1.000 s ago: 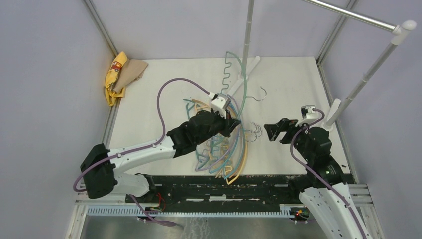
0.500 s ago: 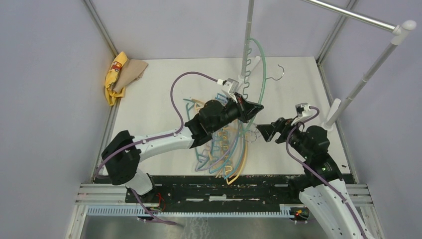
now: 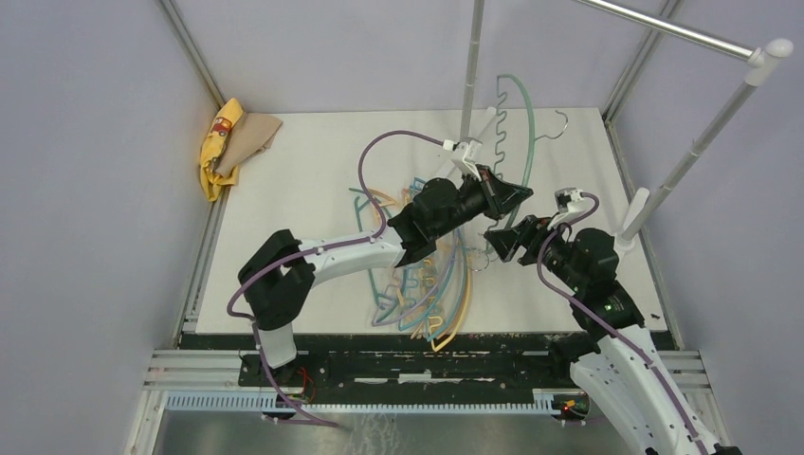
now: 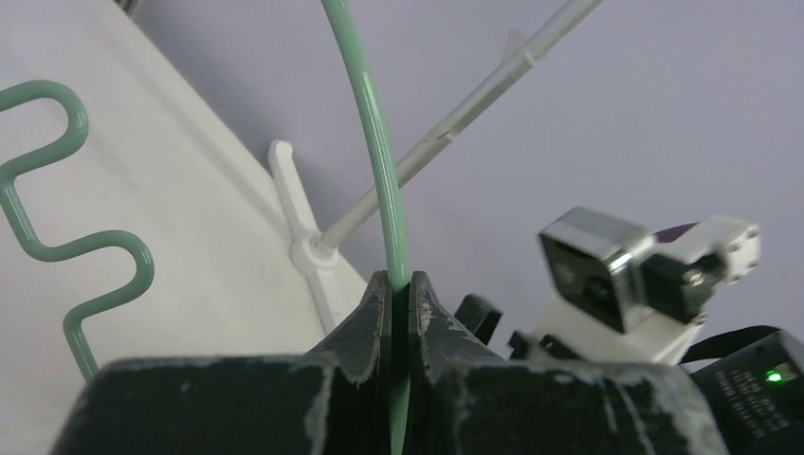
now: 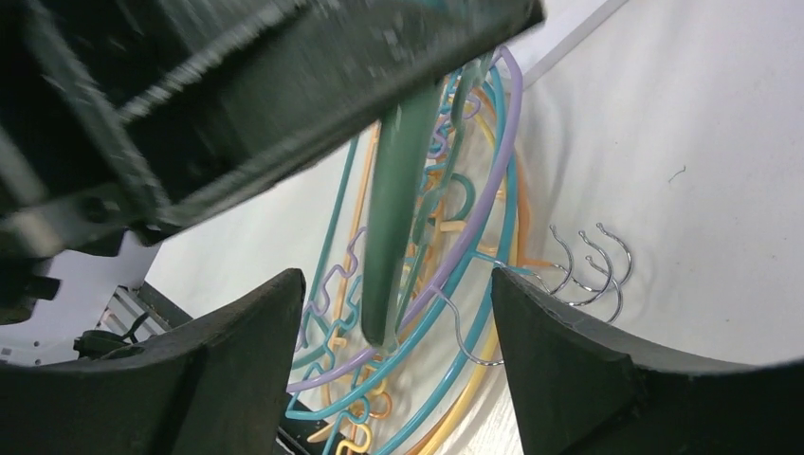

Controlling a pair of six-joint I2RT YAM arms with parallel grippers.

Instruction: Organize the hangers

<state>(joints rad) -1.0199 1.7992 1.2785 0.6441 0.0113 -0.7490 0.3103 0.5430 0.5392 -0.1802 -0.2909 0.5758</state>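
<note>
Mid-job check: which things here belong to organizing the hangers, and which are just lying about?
For the job:
- green hanger, clamped in left gripper
- pile of hangers on the table
- clothes rail, probably their destination

Lying about:
- yellow-and-tan cloth, far left corner

On the white worktop (image 3: 284,190), a tangled heap of teal, tan-orange and lilac hangers (image 3: 431,308) flat near the front middle with metal hooks (image 5: 588,265) fanned to the right, a crumpled yellow-and-tan cloth (image 3: 232,142) at the far left edge, and white rack feet (image 3: 635,213) at far middle and right edge.
</note>
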